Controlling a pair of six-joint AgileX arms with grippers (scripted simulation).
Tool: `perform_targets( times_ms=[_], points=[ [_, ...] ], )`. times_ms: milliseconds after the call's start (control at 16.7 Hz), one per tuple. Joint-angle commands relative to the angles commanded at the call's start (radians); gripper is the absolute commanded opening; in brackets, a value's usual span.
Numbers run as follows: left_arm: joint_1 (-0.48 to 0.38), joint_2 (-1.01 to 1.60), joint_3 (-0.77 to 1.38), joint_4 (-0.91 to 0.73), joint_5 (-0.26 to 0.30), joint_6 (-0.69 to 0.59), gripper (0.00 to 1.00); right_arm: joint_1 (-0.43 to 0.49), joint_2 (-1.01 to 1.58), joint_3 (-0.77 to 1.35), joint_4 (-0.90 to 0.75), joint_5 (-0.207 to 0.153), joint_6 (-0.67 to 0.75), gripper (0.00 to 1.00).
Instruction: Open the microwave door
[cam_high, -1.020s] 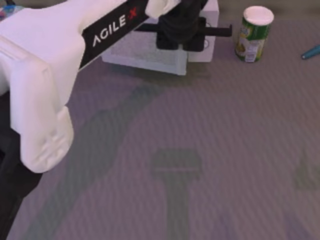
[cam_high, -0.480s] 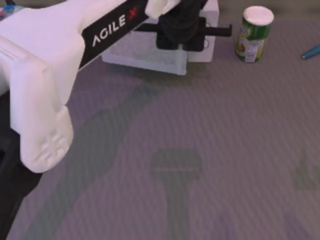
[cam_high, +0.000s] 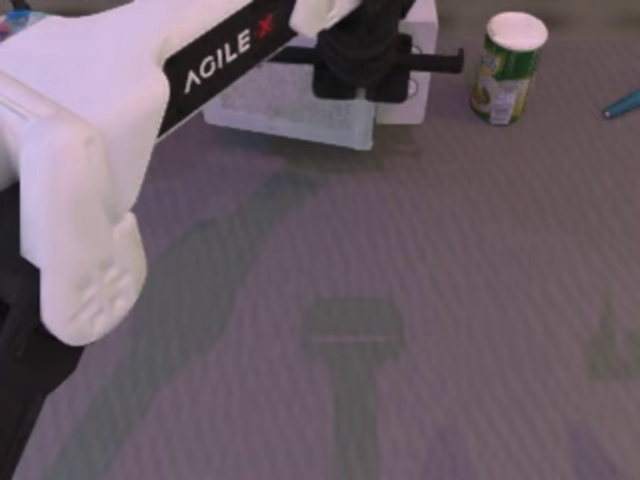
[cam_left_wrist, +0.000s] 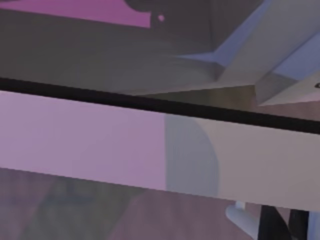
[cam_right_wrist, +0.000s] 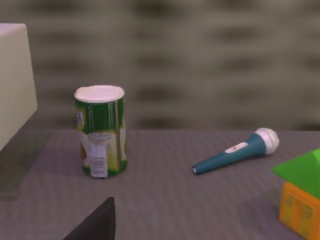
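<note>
Table (cam_high: 420, 300): green can (cam_high: 508, 68) right of microwave (cam_high: 300, 115), left gripper (cam_high: 362, 75) over it.

Rendered simulation tabletop (cam_high: 450, 300): flat grey surface, blurred striped backdrop.

The microwave (cam_high: 405, 60) is sitting at about 12 o'clock on the table, a small white box partly hiding under an arm. The microwave door (cam_high: 300, 108) is a flat white panel with a speckled grey window, and it is swinging out a little toward 6 o'clock.
</note>
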Motion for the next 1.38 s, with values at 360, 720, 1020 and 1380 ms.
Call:
perform_targets(
  times_ms=[360,720,1020,1380],
  points=[
    [0.004,-0.068,-0.118,0.062,0.023,0.047,0.0,0.0,0.0,0.0,0.0,0.0,0.0,1.0],
    [0.01,-0.137,-0.238,0.125,0.05,0.103,0.0,0.0,0.0,0.0,0.0,0.0,0.0,1.0],
    [0.01,-0.137,-0.238,0.125,0.05,0.103,0.0,0.0,0.0,0.0,0.0,0.0,0.0,1.0],
    [0.01,-0.137,-0.238,0.125,0.05,0.103,0.0,0.0,0.0,0.0,0.0,0.0,0.0,1.0]
  ],
)
